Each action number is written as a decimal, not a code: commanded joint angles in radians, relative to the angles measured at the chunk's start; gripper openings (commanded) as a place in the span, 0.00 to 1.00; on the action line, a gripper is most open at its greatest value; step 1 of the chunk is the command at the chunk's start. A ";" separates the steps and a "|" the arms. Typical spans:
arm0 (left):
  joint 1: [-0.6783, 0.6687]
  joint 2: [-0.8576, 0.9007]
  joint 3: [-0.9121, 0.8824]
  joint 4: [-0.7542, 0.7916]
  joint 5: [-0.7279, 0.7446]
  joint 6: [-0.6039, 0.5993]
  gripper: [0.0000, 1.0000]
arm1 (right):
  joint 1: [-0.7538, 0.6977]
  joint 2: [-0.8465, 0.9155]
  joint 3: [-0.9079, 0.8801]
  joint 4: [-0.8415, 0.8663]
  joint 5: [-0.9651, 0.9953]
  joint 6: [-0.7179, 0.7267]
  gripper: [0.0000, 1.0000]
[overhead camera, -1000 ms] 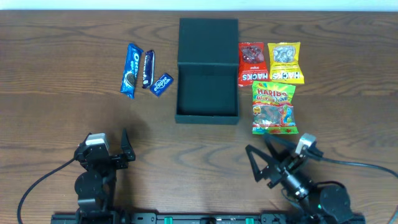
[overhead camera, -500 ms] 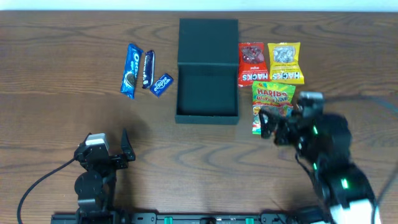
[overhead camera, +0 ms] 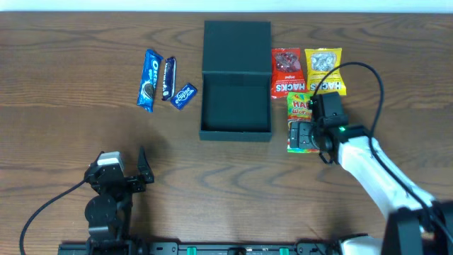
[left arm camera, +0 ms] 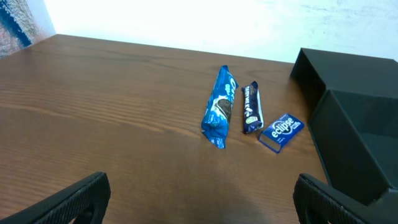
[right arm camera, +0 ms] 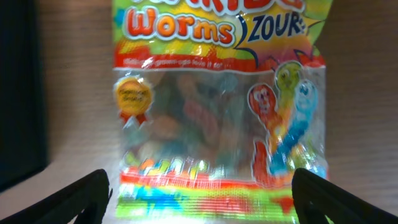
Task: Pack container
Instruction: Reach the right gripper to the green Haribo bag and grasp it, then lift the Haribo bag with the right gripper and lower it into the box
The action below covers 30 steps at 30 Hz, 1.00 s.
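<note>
Right gripper (overhead camera: 306,134): shifted from the near edge of the brown wooden table (overhead camera: 64,120) to hover over the transparent multicoloured gummy-worm bag (overhead camera: 299,106), fingers spread, empty. Bag's long axis runs away from the robot. Dark green-black matte square container (overhead camera: 236,106): mid-table, lid flapped back, just left of that bag. Left gripper (left arm camera: 200,196): spread, idle, farther off

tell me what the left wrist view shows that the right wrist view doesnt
Only the left wrist view: the Oreo packet, a dark snack bar and the blue Eclipse box. Only the right wrist view: the Haribo Worms bag. Both: the wooden table and the dark container, just a dark strip at the right wrist view's left edge.
</note>
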 commanded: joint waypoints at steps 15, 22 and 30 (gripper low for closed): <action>0.002 -0.006 -0.029 -0.007 -0.007 0.004 0.95 | -0.010 0.212 0.027 0.124 0.068 -0.026 0.20; 0.002 -0.006 -0.029 -0.007 -0.007 0.004 0.95 | -0.009 0.179 0.027 0.063 0.058 -0.025 0.01; 0.002 -0.006 -0.029 -0.007 -0.007 0.004 0.95 | -0.009 -0.027 0.040 -0.007 0.044 -0.026 0.01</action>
